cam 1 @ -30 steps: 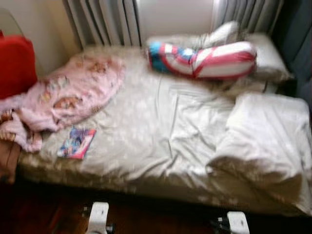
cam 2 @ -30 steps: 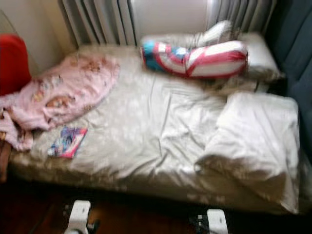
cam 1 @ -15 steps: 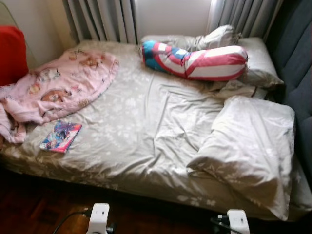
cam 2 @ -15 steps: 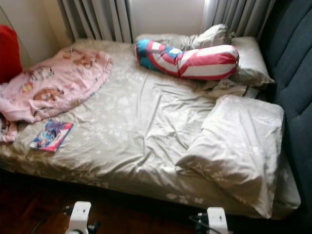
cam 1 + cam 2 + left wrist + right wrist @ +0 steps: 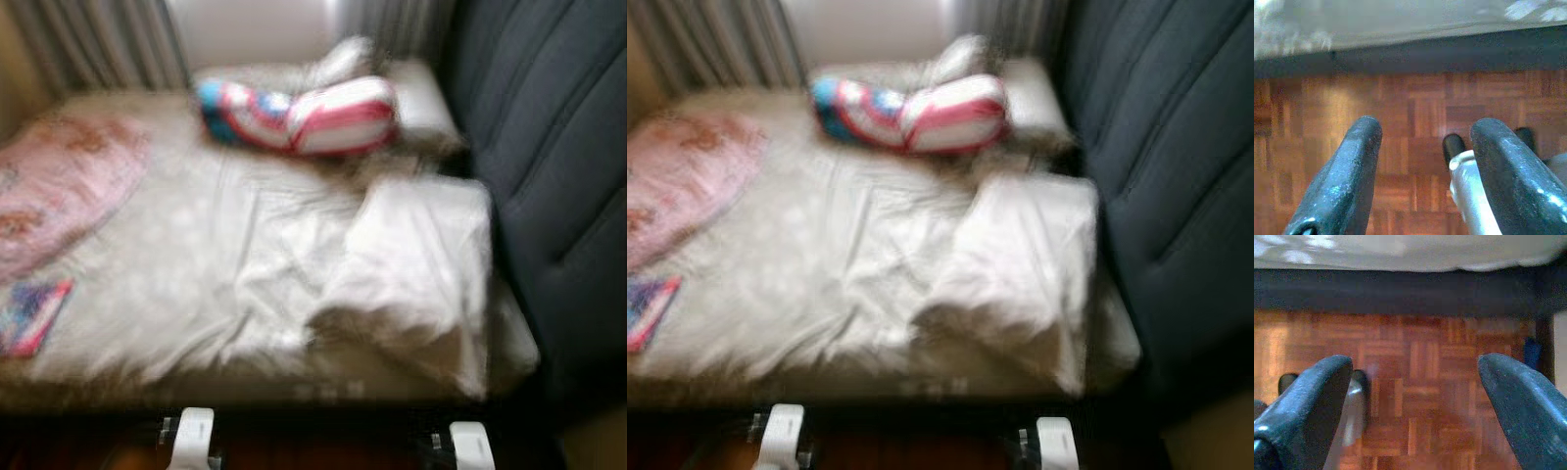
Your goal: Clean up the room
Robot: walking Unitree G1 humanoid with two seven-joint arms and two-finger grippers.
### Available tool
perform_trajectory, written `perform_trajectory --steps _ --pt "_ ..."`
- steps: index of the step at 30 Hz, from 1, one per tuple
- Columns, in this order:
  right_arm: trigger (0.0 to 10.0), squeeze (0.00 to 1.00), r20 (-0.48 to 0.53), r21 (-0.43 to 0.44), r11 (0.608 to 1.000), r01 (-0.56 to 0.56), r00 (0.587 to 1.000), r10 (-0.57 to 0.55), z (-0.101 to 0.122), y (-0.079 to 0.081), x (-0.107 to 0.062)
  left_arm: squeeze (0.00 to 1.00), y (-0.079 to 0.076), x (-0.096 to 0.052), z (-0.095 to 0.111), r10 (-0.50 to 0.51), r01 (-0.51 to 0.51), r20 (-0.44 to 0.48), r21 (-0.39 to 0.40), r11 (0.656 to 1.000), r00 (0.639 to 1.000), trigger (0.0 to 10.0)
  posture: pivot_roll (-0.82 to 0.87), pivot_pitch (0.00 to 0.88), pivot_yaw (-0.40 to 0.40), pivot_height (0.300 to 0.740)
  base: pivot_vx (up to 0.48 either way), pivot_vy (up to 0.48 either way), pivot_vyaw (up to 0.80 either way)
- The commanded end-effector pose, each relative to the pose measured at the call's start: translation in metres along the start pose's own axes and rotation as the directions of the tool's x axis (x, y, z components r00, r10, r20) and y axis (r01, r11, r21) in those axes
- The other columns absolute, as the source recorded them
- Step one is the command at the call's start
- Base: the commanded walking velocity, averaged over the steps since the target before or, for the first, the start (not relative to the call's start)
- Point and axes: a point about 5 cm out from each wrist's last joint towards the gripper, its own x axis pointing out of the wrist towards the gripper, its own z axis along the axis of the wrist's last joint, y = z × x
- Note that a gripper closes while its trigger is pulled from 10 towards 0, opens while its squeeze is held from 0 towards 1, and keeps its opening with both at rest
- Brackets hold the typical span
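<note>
- Left wrist view: the left gripper [image 5: 1422,161] hangs low over a parquet floor [image 5: 1400,112], its two black fingers [image 5: 1342,181] spread well apart with nothing between them; part of the robot's silver base with dark ends shows past them, and the dark underside of the bed runs along the far edge
- In the right wrist view the right gripper [image 5: 1415,401] hangs over the same wood floor, its fingers [image 5: 1308,401] spread wide and empty; the pale bed edge lies beyond
- In the blurred head views two white arm parts [image 5: 192,439] sit at the near edge, in front of the bed [image 5: 196,294]
- On the near left part of the bed lies a small colourful book [image 5: 29,315], flat on the beige sheet; just behind it, a pink blanket [image 5: 59,186] is spread over the left side
- Toward the right, a pale rumpled pillow [image 5: 416,264] lies on the sheet, beside a dark padded headboard [image 5: 539,157] that rises along the right
- Farther back, a red, white and blue bolster [image 5: 299,115] lies across the bed, with another pale pillow [image 5: 416,93] behind and to its right
- At the far end grey curtains [image 5: 88,44] hang either side of a pale wall
</note>
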Motion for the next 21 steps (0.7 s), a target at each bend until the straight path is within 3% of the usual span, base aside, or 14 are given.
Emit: perform_trajectory --steps 1,14,21 --pt "10.0 0.0 -0.005 -0.002 1.0 0.003 1.0 -0.003 -0.0011 -0.0011 -0.0003 0.0 -0.0009 -0.0007 -0.0046 -0.004 0.004 -0.021 -0.006 1.0 1.0 10.0 -0.03 0.046 0.003 0.74 0.0 0.0 -0.75" --pt "10.0 0.0 -0.004 -0.003 1.0 0.002 1.0 -0.002 -0.0015 -0.0012 -0.0005 0.0 -0.0014 -0.0011 -0.0064 -0.006 0.006 -0.028 -0.008 1.0 1.0 10.0 -0.03 0.05 0.004 0.74 0.0 0.0 -0.72" --pt "10.0 0.0 0.005 -0.001 1.0 0.002 1.0 -0.002 -0.001 -0.0012 -0.0006 0.0 -0.0008 -0.0013 -0.0072 -0.002 0.001 -0.031 -0.01 1.0 1.0 10.0 -0.03 0.052 0.005 0.74 0.0 0.0 0.0"
